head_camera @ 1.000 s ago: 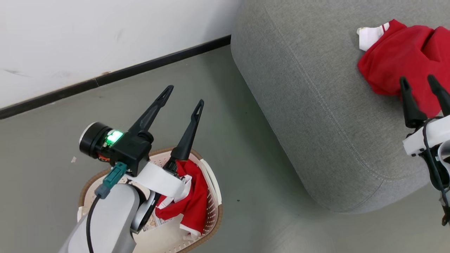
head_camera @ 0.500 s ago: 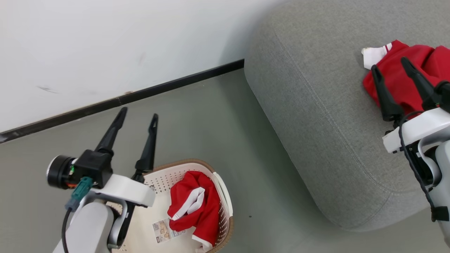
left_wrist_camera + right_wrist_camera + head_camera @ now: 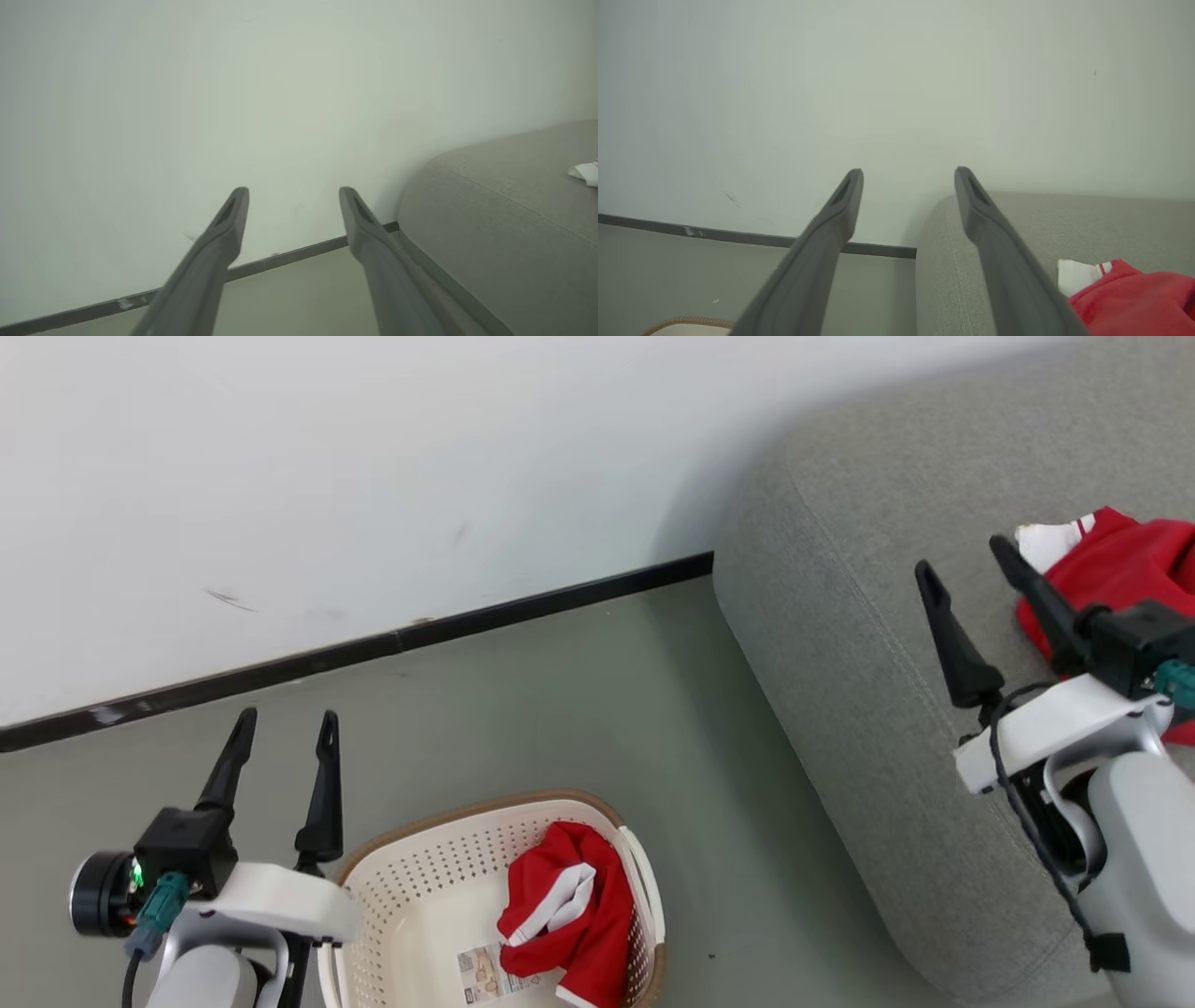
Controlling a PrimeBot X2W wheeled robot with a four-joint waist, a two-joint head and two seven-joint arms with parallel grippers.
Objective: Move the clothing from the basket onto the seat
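Note:
The cream basket [image 3: 420, 887] with its brown rim stands on the floor at the bottom of the head view. A red garment with white panels [image 3: 569, 919] lies crumpled against its right wall. Another red garment with white trim [image 3: 1130, 574] rests on the grey seat [image 3: 840, 653] at the right, also seen as red garment [image 3: 1134, 298] on the seat [image 3: 1017, 242]. My left gripper [image 3: 285, 733] is open and empty, raised left of the basket. My right gripper [image 3: 966, 555] is open and empty above the seat, left of the garment there.
A white wall [image 3: 373, 476] with a dark baseboard [image 3: 467, 621] runs behind the grey-green floor [image 3: 579, 709]. A printed label [image 3: 485, 973] lies on the basket's bottom. Open floor separates the basket from the seat's rounded edge.
The head camera has tilted up, so more wall shows. My left gripper has moved out from over the basket and drawn left. My right gripper has risen away from the garment on the seat.

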